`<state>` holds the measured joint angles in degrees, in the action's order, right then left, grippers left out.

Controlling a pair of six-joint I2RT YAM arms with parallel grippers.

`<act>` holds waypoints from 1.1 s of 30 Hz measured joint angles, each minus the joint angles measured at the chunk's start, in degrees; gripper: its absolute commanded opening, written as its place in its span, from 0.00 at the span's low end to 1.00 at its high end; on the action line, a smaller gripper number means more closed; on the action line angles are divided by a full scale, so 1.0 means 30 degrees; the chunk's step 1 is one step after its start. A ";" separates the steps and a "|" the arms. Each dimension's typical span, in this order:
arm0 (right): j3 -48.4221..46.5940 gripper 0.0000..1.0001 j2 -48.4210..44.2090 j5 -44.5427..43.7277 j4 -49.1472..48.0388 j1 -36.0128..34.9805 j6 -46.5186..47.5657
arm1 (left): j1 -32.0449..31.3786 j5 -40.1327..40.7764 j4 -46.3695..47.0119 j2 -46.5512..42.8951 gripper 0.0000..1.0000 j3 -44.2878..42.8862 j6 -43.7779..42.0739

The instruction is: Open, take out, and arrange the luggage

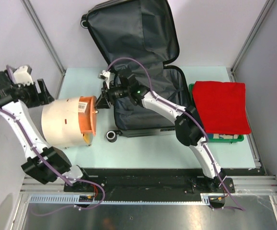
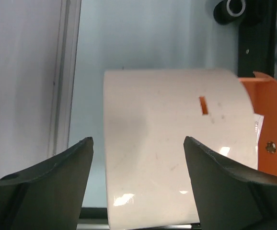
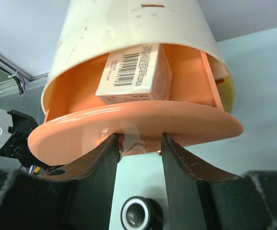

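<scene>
**A:** From above, where is the suitcase (image 1: 133, 33)?

**B:** At the back of the table (image 1: 143, 153). It lies open, lid leaning on the wall, dark lining showing. A beige cylinder (image 1: 64, 122) lies on its side just left of it. A green bin (image 1: 236, 138) under a red cloth (image 1: 222, 105) sits on its right.

**A:** And the arms?

**B:** The left gripper (image 1: 45, 91) is by the cylinder's closed end. The right gripper (image 1: 100, 101) is at its orange rim (image 1: 91, 122).

**A:** Left wrist view?

**B:** The fingers (image 2: 57, 187) are spread wide, with the cylinder's side beyond them. I cannot tell whether they touch it.

**A:** Right wrist?

**B:** The fingers (image 3: 181, 167) are narrow, pinching the orange rim. A barcoded box (image 3: 133, 74) lies inside the cylinder, and a black wheel (image 3: 138, 215) shows below.
</scene>
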<state>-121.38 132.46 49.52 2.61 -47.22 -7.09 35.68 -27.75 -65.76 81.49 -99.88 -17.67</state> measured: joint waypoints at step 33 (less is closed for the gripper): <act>0.2586 0.54 0.0663 0.0291 -0.5821 -0.1676 -0.3869 | 0.0860 -0.1304 -0.1668 -0.1749 1.00 0.0933 -0.0780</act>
<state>-113.62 134.45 50.39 -14.85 -52.25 -18.70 38.26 -31.66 -70.76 76.25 -97.08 -20.01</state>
